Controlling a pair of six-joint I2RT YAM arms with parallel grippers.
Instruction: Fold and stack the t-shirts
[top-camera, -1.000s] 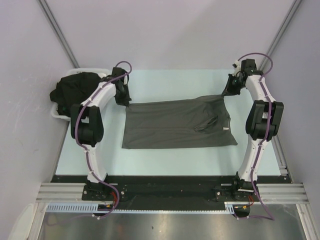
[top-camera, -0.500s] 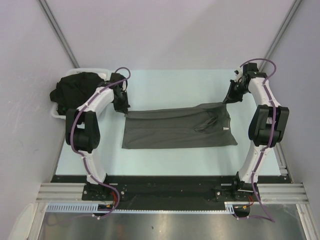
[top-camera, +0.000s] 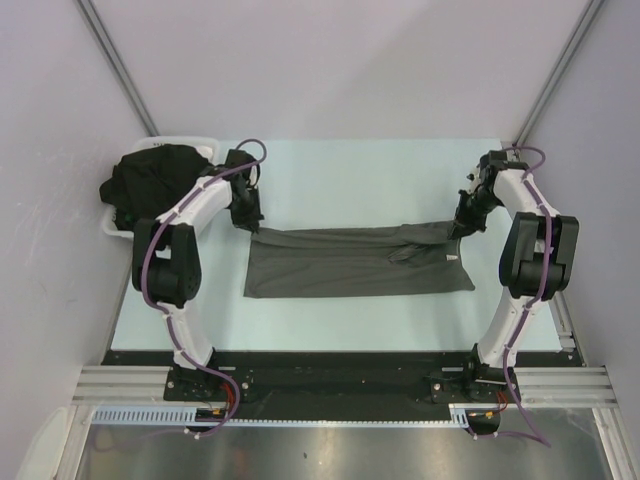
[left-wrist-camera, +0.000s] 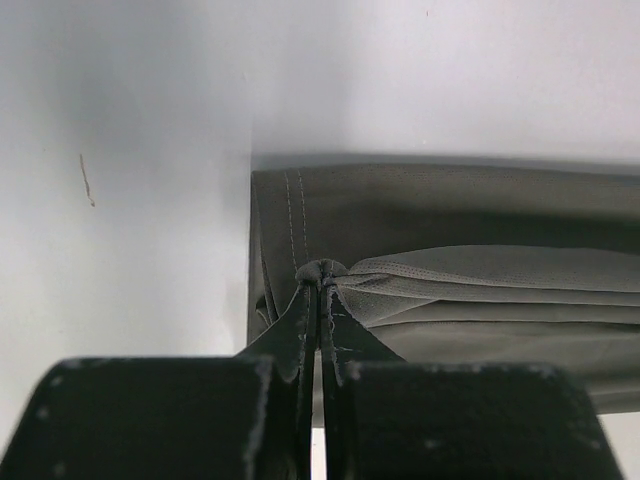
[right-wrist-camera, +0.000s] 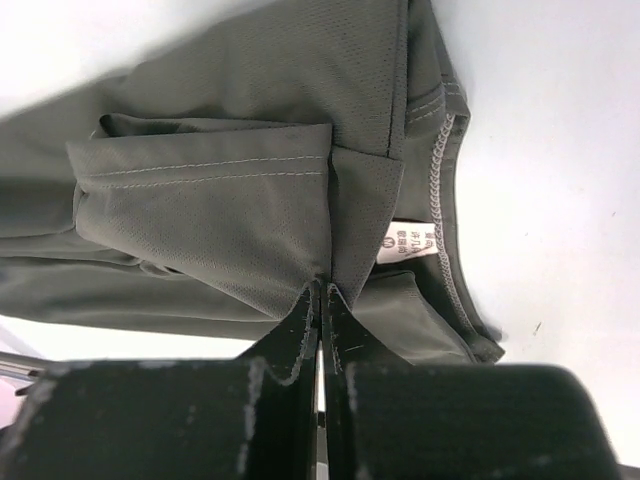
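Currently, top view: charcoal grey t-shirt (top-camera: 360, 262) lies across the middle of the table (top-camera: 350, 170), with its long axis running left to right. The near part is flat on the surface. The far edge is pinched at both ends, one gripper per corner, and the cloth between them runs in a shallow line with a few creases toward the right end.

Left gripper (top-camera: 254, 226): clenched on the far-left corner of the grey shirt. In the left wrist view the fingers (left-wrist-camera: 300, 330) are pressed together with a small bunch of cloth between the tips (double line of hem stitching just left of the pinch). Layers of the shirt (left-wrist-camera: 450, 220) fold away to the right beneath it.

Right gripper (top-camera: 457, 230): clenched on the far-right corner, at the collar end. In the right wrist view the fingertips (right-wrist-camera: 345, 335) meet on a doubled edge of the shirt (right-wrist-camera: 230, 210). A white label (right-wrist-camera: 408, 243) sits just beside the pinch, under the stitched neckline. A sleeve with a stitched hem lies folded over the body to the left.

Remaining shirts: a heap of black t-shirts (top-camera: 155, 185) sits in a white tray (top-camera: 112, 231) at the far-left corner of the table, beside the left arm and spilling over the rim. It lies apart from the grey shirt.
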